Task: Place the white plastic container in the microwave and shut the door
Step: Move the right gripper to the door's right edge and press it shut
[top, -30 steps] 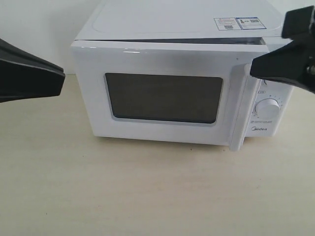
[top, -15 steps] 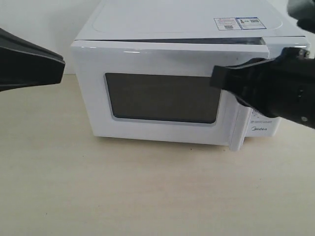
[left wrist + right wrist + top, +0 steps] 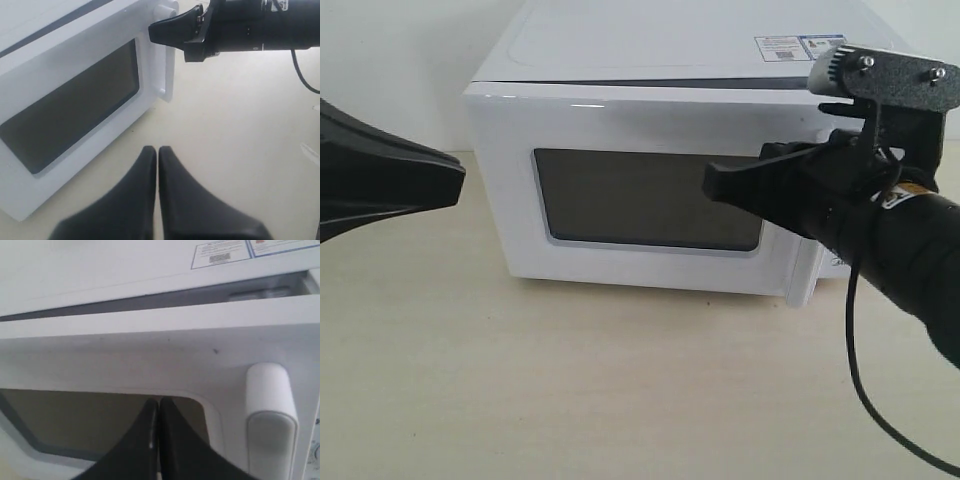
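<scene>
One microwave (image 3: 620,50). One door (image 3: 505,200) on its front, with one dark window (image 3: 640,200) and one white bar handle (image 3: 270,405). Two black grippers in all: one left gripper (image 3: 157,150), one right gripper (image 3: 159,402), two fingers apiece. On the top, stickers (image 3: 790,47): seemingly two, side by side, though partly masked. One black cable (image 3: 847,340). One pale table (image 3: 620,390).

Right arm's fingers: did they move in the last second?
Yes: the fingers slid left, from beside the door handle to over the dark window.
</scene>
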Tool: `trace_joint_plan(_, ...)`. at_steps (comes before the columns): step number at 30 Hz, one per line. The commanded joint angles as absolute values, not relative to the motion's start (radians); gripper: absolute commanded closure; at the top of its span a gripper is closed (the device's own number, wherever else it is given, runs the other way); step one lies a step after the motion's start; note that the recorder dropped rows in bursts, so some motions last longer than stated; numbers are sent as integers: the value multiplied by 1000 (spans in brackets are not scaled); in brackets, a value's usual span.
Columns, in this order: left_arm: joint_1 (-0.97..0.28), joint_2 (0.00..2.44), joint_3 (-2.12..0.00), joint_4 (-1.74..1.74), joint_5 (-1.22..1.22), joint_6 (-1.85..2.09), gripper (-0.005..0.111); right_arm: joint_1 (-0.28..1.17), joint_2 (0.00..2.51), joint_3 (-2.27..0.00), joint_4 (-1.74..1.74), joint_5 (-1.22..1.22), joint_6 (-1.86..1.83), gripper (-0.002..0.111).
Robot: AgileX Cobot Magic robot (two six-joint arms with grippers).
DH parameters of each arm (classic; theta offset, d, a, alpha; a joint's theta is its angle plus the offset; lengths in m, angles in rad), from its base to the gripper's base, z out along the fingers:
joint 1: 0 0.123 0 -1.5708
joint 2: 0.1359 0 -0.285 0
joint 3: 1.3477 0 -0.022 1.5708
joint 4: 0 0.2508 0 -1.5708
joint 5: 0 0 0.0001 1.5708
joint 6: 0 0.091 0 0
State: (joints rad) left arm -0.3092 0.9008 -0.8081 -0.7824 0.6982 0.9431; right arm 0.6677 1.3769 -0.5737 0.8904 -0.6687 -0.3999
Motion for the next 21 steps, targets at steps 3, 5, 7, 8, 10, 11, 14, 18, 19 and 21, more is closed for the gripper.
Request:
trace_joint_plan(3, -313, 903, -801, -788, 680, 949, 103, 670, 1453, -569, 873, -848, -389, 108)
trace_joint_plan(5, -313, 903, -801, -788, 680, 949, 103, 670, 1473, -569, 843, -882, -386, 108)
trace_joint_plan(7, -313, 903, -801, -788, 680, 949, 103, 670, 1505, -569, 789, -936, -366, 108)
trace_joint_plan(8, -313, 903, -801, -788, 680, 949, 103, 670, 1512, -569, 778, -954, -365, 108)
trace_joint_plan(10, -313, 903, -799, -788, 682, 949, 103, 670, 1533, -569, 776, -999, -348, 108)
trace_joint_plan(11, -313, 903, -791, -788, 677, 949, 103, 670, 1540, -569, 776, -1013, -348, 108)
trace_joint_plan(14, -313, 903, -789, -788, 674, 949, 103, 670, 1547, -571, 776, -1029, -346, 108)
trace_joint_plan(18, -313, 903, -789, -788, 674, 949, 103, 670, 1547, -571, 776, -1069, -344, 108)
trace_joint_plan(19, -313, 903, -789, -788, 674, 949, 103, 670, 1547, -573, 776, -1069, -344, 108)
trace_joint_plan(21, -313, 903, -789, -788, 674, 949, 103, 668, 1547, -582, 789, -1051, -348, 108)
